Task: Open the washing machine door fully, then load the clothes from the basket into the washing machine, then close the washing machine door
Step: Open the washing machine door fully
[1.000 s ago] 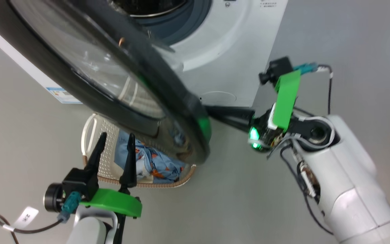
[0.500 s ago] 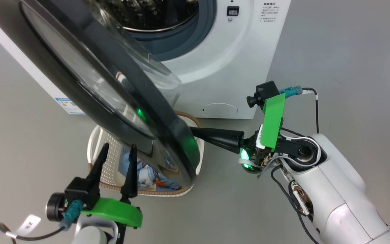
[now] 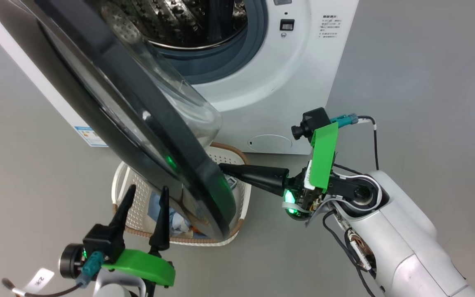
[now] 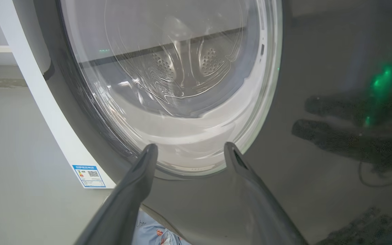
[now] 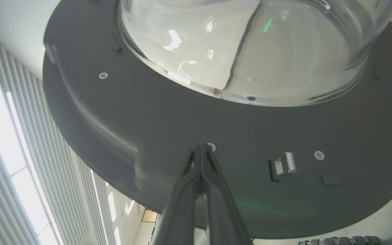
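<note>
The washing machine door (image 3: 146, 123) hangs swung out from the white washing machine (image 3: 287, 82), so the steel drum (image 3: 188, 20) is exposed. My right gripper (image 3: 226, 170) is shut, its tips against the door's grey inner face (image 5: 148, 112) just below the glass bowl (image 5: 243, 51); in the right wrist view the right gripper (image 5: 201, 148) touches beside a screw. The left gripper (image 3: 148, 190) stands open at the lower left, facing the door's outer window (image 4: 182, 85) and holding nothing. The basket (image 3: 241, 194) sits on the floor under the door, with the clothes (image 3: 159, 210) partly hidden inside.
A blue energy sticker (image 3: 91, 136) marks the machine's side, and a round flap (image 3: 270, 142) sits low on its front. Grey floor (image 3: 406, 82) stretches away to the right of the machine. The door's lower edge overhangs the basket.
The head camera has tilted, showing more of the drum. The door has swung wider to the left, with my shut right gripper following against its inner face. The left gripper holds its pose.
</note>
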Motion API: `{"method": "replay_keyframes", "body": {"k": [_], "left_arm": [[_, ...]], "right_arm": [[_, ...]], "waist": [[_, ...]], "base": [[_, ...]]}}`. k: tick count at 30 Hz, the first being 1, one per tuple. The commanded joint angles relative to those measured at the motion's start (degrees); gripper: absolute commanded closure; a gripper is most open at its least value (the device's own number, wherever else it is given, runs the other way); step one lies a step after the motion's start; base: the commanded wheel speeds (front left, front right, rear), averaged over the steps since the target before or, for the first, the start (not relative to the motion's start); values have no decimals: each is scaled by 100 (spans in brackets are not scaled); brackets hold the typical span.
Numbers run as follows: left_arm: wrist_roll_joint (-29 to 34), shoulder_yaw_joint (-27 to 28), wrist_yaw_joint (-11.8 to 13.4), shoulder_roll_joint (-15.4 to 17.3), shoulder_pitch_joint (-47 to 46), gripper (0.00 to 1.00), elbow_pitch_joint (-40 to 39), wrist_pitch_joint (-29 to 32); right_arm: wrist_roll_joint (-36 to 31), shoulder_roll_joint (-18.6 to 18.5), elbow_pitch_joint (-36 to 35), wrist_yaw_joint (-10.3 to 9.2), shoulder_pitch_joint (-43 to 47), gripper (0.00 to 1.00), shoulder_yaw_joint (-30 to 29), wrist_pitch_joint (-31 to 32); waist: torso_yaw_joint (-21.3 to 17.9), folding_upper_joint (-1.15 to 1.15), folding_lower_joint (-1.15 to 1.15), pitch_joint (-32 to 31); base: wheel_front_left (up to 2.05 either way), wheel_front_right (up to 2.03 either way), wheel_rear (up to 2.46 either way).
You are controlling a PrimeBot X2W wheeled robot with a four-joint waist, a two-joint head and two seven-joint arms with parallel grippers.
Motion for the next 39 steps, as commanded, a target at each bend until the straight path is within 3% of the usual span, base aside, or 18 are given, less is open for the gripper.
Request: {"method": "replay_keyframes", "body": {"k": [1,14,32,34,35,39], "left_arm": [[28,146,-32,105,-9,0,-88,-54],[-5,176,-13,105,17,0,-110,-54],[87,309,-56,105,140,0,-89,-54],[102,340,-58,105,166,0,-87,-54],[107,356,-63,105,179,0,-85,-54],[128,408,-97,105,247,0,-53,-54]], "right_arm": [[70,174,-164,43,84,100,87,-24],[275,71,-272,43,189,100,-138,-392],[540,-603,-1168,43,1330,100,-1344,-1225],[496,-664,-1317,43,1549,62,-1470,-1328],[486,-683,-1391,43,1661,3,-1531,-1368],[299,-745,-1626,43,2165,0,-1732,-1602]], "waist": [[2,0,0,-20],[-55,0,0,-52],[-206,0,0,-213],[-236,0,0,-239],[-248,0,0,-247],[-312,0,0,-310]], "base": [[0,0,0],[0,0,0],[0,0,0],[0,0,0],[0,0,0],[0,0,0]]}}
